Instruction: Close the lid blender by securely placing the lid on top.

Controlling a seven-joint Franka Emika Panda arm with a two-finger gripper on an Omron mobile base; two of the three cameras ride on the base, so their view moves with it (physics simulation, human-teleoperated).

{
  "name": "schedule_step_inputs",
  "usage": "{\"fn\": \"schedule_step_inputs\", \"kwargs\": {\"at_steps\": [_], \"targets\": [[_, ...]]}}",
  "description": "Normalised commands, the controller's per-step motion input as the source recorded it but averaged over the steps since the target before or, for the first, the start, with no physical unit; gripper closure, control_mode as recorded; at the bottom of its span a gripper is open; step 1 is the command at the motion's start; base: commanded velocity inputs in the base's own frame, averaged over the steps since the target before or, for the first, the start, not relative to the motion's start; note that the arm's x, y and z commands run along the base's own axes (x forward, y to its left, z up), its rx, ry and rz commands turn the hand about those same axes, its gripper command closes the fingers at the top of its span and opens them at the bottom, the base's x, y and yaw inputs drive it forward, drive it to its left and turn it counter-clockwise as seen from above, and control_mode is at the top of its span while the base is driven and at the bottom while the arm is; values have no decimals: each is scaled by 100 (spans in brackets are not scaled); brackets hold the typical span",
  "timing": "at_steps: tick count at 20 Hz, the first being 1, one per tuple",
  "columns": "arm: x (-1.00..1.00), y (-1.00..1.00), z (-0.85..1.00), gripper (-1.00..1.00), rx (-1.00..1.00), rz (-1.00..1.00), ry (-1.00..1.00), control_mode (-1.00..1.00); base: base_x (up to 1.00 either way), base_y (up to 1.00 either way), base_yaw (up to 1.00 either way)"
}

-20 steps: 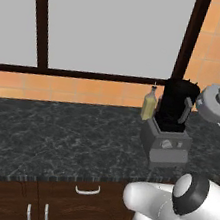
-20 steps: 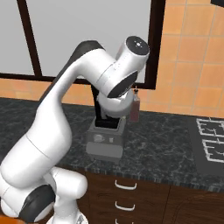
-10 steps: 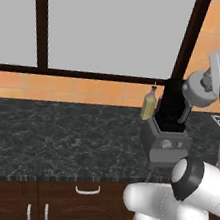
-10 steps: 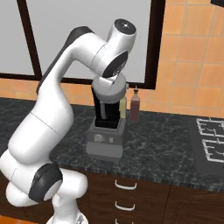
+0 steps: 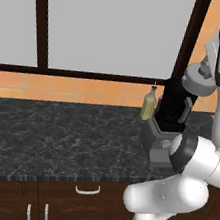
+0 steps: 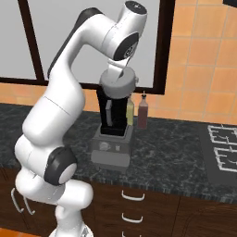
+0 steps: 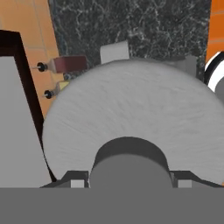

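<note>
Lid (image 6: 118, 81) now sits over the mouth of the blender (image 6: 112, 121) jar — a second ago your arm was off to the side of it. End effector (image 7: 129, 183) straddles the lid's centre knob; can't tell whether it's clamped or letting go. Blender stands on the worktop (image 5: 51, 138) beside the yellowish bottle (image 5: 149, 104). Seating looks close; confirm it's flush before retracting.

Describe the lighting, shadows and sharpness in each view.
Left base view: flat even light, no glare, soft rendering around the blender. Right base view: faint shading under the lid, counter crisp. Hand view: lid close and slightly blurred, its knob darker.
</note>
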Motion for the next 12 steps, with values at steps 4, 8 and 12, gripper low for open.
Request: {"fn": "schedule_step_inputs", "kwargs": {"at_steps": [4, 8, 12], "targets": [[26, 18, 21, 100, 0, 1, 0, -100, 0, 0, 0], [60, 35, 0, 100, 0, 3, 3, -100, 0, 0, 0], [39, 34, 0, 100, 2, 3, 1, -100, 0, 0, 0]]}}
